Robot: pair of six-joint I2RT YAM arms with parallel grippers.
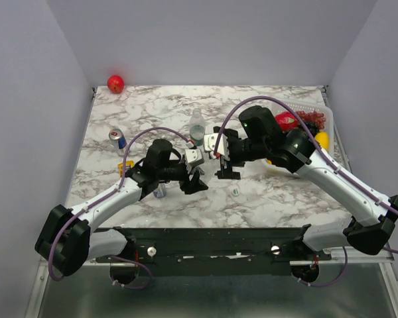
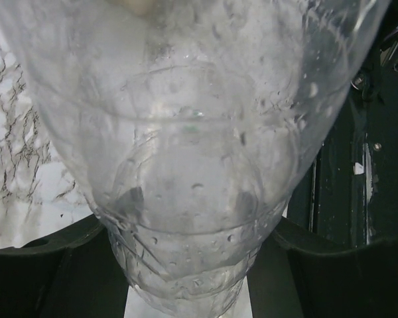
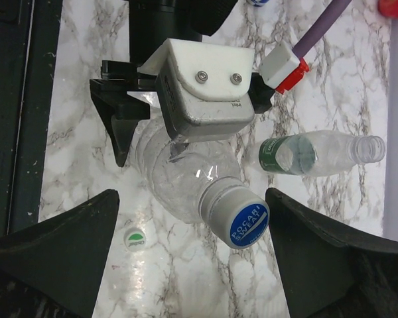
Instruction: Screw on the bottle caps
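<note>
Under the left gripper [image 1: 196, 179], its clasped bottle [image 3: 176, 182] is half hidden; right gripper [image 1: 225, 171] spread.

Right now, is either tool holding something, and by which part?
The left tool holds the plain bottle by its body. The right tool is open and holds nothing.

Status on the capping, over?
Left gripper shut on plain bottle; right gripper open at its blue cap, which sits on the neck. Green-label bottle uncapped, green-marked cap loose on table. Nothing in the way.
</note>
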